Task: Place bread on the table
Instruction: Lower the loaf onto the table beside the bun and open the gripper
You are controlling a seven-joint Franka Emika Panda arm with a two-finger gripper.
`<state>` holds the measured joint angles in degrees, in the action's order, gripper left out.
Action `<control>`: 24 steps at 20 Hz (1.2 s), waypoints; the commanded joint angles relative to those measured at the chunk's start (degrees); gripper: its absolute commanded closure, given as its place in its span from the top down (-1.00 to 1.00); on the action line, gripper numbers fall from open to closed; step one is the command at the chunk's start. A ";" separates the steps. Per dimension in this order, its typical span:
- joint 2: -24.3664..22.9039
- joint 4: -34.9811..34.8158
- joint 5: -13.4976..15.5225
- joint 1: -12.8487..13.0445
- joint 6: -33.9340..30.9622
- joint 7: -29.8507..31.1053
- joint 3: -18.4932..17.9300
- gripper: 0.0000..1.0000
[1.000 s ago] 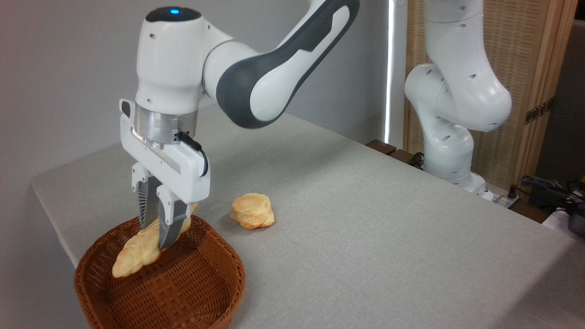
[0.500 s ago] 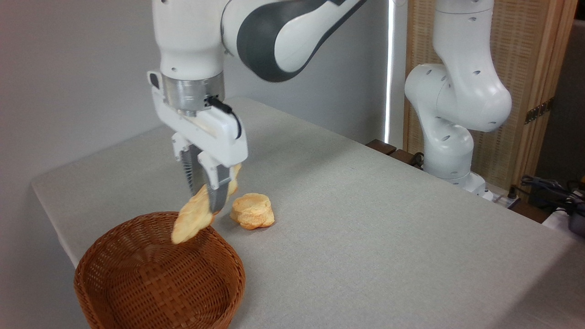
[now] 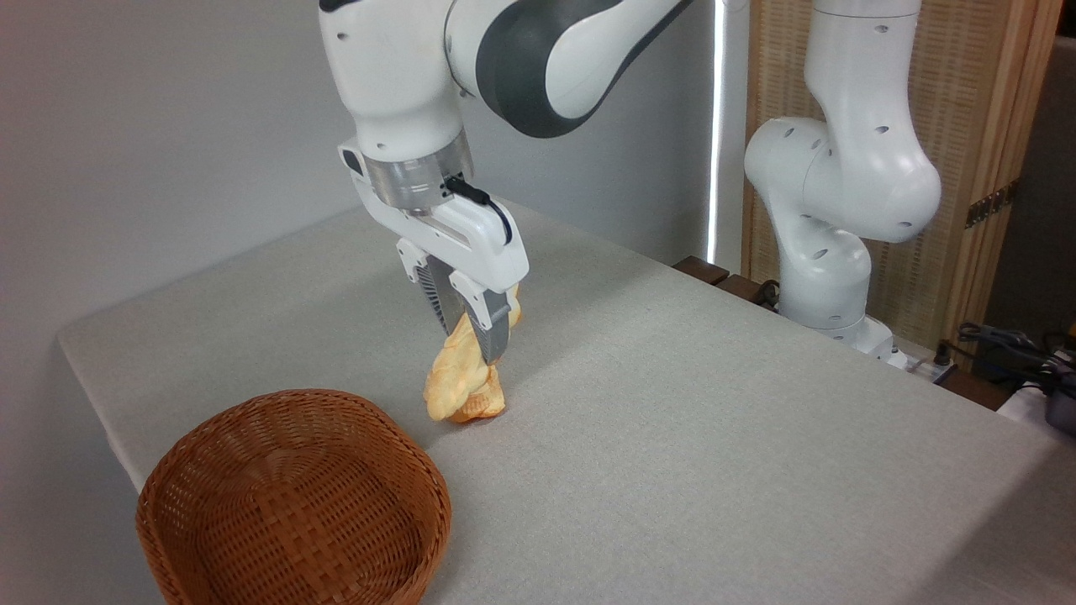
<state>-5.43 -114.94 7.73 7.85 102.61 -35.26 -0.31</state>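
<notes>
Gripper (image 3: 475,332) pinches braided loaf (image 3: 461,370) near its upper end, clear of wicker basket (image 3: 294,496). Loaf's long axis hangs steeply, 1 to 7 o'clock, lower tip overlapping small bun (image 3: 479,407); contact unclear. Bare grey table (image 3: 714,437) lies toward 3 o'clock, likely the safer set-down.

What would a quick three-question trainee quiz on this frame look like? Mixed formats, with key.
1. True or false: the basket has bread in it.
2. What is the tool doing? A) open above the basket B) shut on the loaf C) open over the bun
3. Fill in: the loaf hangs in front of the ____, hiding most of it from the camera.

Key:
1. False. The basket is empty.
2. B. The loaf is clamped between the fingers, one end hanging down over the table.
3. bun. Whether the two touch cannot be told.
</notes>
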 commanded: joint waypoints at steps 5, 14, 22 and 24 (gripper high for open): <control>0.07 -0.46 -0.09 0.50 -0.21 0.72 0.40 1.00; 0.15 0.24 -0.61 0.50 0.84 0.45 0.40 1.00; 0.07 2.53 -0.88 0.41 7.87 -0.07 -0.22 1.00; 0.15 2.70 -2.45 0.41 8.57 -0.86 -0.04 1.00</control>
<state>-5.21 -112.94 7.69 7.87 109.98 -35.26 0.05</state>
